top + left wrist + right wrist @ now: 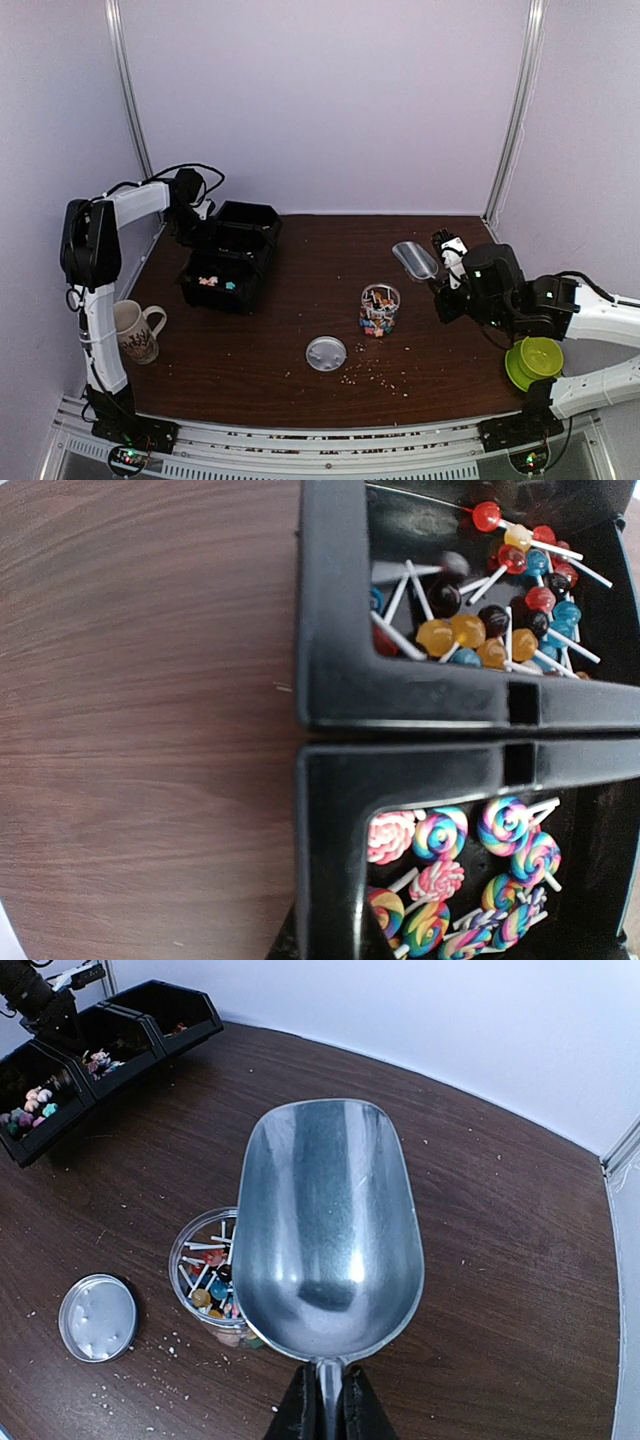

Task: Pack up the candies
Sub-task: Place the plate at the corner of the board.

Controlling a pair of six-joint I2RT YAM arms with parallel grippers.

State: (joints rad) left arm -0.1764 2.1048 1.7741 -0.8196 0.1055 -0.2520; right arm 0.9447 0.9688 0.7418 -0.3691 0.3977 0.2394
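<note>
Candies (212,1290) are shown in the open jar (380,308), its lid (326,353) laid aside on the desk (320,270) for filling, and in black bins (420,695). An empty metal scoop (325,1230) is gripped by its handle in the right jaws; the left jaws are closed on the wall of a bin.

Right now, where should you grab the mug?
Take the mug by its handle, coming from the middle of the table. The mug stands upright and the handle's loop sticks out that way, thin enough to pinch.
</note>
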